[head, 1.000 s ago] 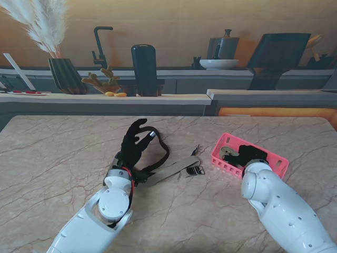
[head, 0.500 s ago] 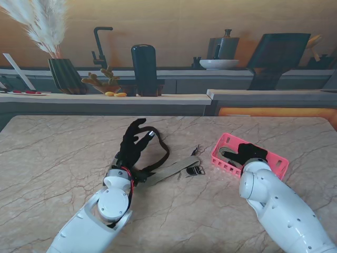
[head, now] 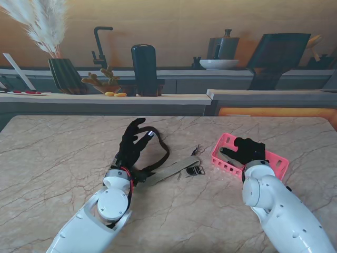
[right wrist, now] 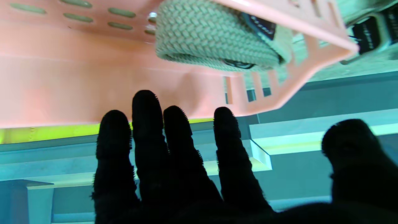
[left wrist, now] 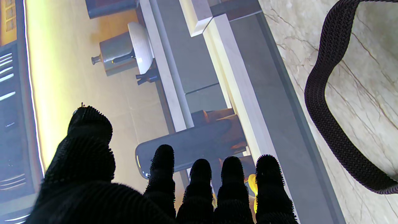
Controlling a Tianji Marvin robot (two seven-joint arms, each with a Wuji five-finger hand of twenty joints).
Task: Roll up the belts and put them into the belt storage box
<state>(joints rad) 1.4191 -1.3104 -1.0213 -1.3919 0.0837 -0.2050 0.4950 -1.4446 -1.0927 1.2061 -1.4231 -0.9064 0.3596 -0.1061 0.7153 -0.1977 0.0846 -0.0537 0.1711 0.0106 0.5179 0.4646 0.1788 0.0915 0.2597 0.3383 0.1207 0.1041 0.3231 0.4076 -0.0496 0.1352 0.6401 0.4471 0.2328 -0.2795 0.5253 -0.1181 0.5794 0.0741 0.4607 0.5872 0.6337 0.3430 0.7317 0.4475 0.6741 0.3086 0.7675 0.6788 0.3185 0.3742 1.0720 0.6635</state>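
Note:
A pink belt storage box (head: 277, 164) stands on the marble table at the right. My right hand (head: 247, 150) hovers over it, open, fingers (right wrist: 146, 124) spread, holding nothing. The right wrist view shows a rolled beige belt (right wrist: 214, 40) lying inside the box (right wrist: 93, 71). A second beige belt (head: 174, 169) lies flat on the table in the middle, its black buckle (head: 196, 170) toward the box. A dark woven belt (head: 164, 150) stands in a loop beside my left hand (head: 132, 143). That hand is raised with its fingers (left wrist: 199, 180) apart, and the belt loop (left wrist: 323, 102) runs alongside it, not between the fingers.
A counter ledge (head: 105, 98) runs along the far edge of the table, with a dark cylinder (head: 144, 69), a plant pot and kitchenware behind it. A small dark clip (head: 196, 150) lies between the belts and the box.
My right hand has lifted off the rolled beige belt in the box and shifted farther away, fingers spreading. The left hand and both other belts have not moved.

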